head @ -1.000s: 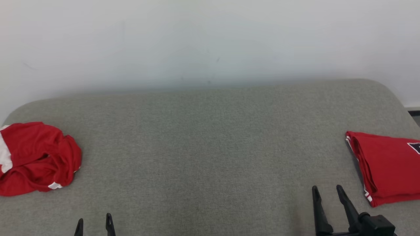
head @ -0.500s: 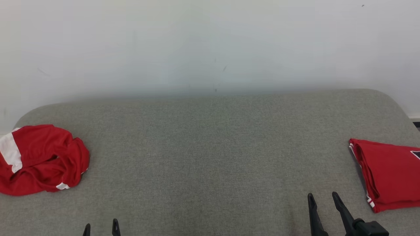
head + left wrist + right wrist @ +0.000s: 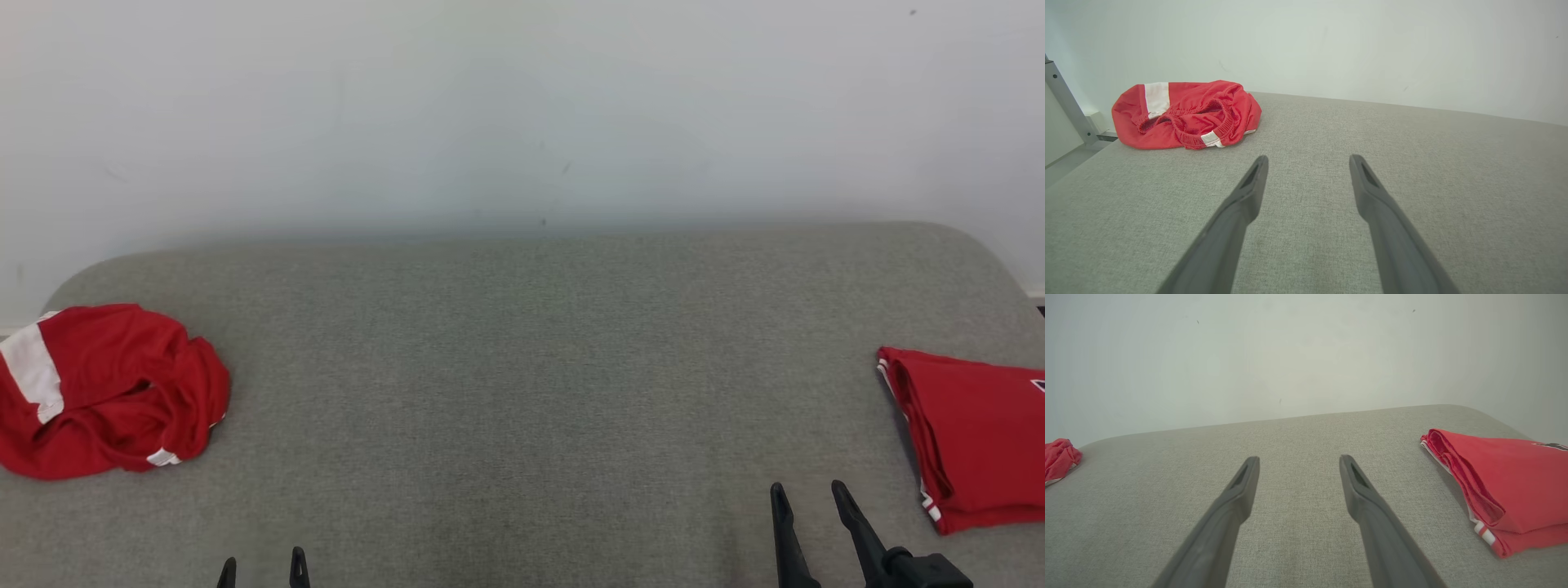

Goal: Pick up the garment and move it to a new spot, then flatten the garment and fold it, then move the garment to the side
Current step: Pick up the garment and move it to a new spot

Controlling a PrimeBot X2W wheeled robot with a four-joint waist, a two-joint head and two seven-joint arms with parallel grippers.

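Crumpled red garment (image 3: pixel 106 392) lies bunched at the left edge of the grey padded surface (image 3: pixel 522 367); your left gripper (image 3: pixel 263 560), jaws wide and empty, hangs by the front edge, well apart from it. Reach left and pinch a raised fold near the elastic band so the whole bundle lifts. Right gripper (image 3: pixel 807 488), jaws wide and empty too, sits near the folded red garment (image 3: pixel 980 433) at the right edge: leave that.

Head view: high at the near edge, facing down over the grey desk (image 3: pixel 522 367) to the far wall (image 3: pixel 522 98). Wrist views: low, skimming the desk wallward, left nearer the crumpled garment (image 3: pixel 1184 114), right nearer the folded garment (image 3: pixel 1506 477); all three share the crumpled one.
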